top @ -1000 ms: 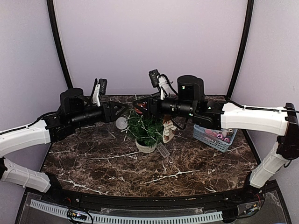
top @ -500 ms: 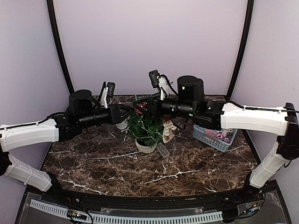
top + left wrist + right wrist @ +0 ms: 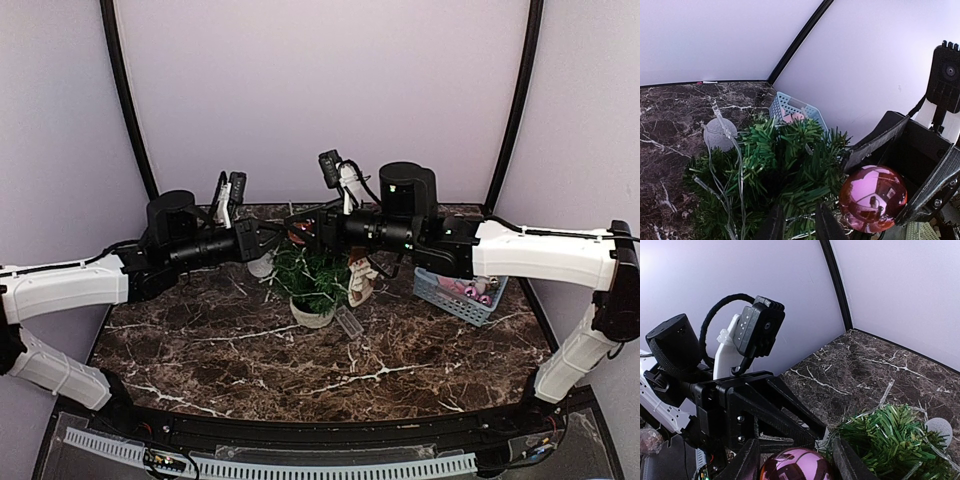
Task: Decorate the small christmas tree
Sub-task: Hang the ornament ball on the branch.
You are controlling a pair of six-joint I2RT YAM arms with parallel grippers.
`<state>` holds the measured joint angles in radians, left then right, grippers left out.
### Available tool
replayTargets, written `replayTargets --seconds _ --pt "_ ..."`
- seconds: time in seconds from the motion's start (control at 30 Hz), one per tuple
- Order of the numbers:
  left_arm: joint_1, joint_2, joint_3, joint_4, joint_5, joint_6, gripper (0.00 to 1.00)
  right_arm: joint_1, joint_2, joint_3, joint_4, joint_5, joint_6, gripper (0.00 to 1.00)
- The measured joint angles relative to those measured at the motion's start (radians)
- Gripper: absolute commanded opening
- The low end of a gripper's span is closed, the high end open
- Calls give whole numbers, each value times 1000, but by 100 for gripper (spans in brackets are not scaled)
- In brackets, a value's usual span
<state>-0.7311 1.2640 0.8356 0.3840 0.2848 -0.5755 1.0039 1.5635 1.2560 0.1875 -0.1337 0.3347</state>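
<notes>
One small christmas tree (image 3: 312, 278) is seen standing upright in one pale round pot (image 3: 312, 314), near the middle of the dark marble table (image 3: 200, 345) and slightly towards its back. One string of clear lights (image 3: 735, 165) is draped over the tree's branches.

Two arms are reached in over the tree from opposite sides, and their tools are brought close together above its top. The left tool (image 3: 797, 210) is held high near the foliage. Its two fingers are held a narrow gap apart, with green needles and a strand of the light string seen between them. Whether anything is actually pinched cannot be told.

The right tool (image 3: 796, 450) is closed on one shiny pink bauble (image 3: 872, 199), which is clamped between its two fingers just beside the tree's crown.

One frosted white ball (image 3: 260, 265) is seen just beside the tree on its left, below the left tool. Whether it is resting on the table or hung from a branch cannot be told.

One blue basket (image 3: 445, 297) is placed on the table to the right of the tree, partly covered by the right arm. Pink items are held in it, but their number cannot be counted.
</notes>
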Motion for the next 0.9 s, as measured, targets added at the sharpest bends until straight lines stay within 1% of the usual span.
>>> replayTargets --seconds 0.2,0.37,0.53,0.6,0.73,0.8,0.9 --pt "0 18 0 12 13 -12 19 -2 0 0 0 0 0 42" --pt "0 24 0 12 14 -14 24 -3 0 0 0 0 0 42" --pt "0 31 0 12 14 -18 24 -3 0 0 0 0 0 42" --pt "0 31 0 13 14 -20 19 -3 0 0 0 0 0 42" --pt "0 31 0 35 14 -31 3 -3 0 0 0 0 0 42" --pt "0 31 0 46 14 -33 0 -3 0 0 0 0 0 42" --pt "0 31 0 63 13 -35 0 -3 0 0 0 0 0 42"
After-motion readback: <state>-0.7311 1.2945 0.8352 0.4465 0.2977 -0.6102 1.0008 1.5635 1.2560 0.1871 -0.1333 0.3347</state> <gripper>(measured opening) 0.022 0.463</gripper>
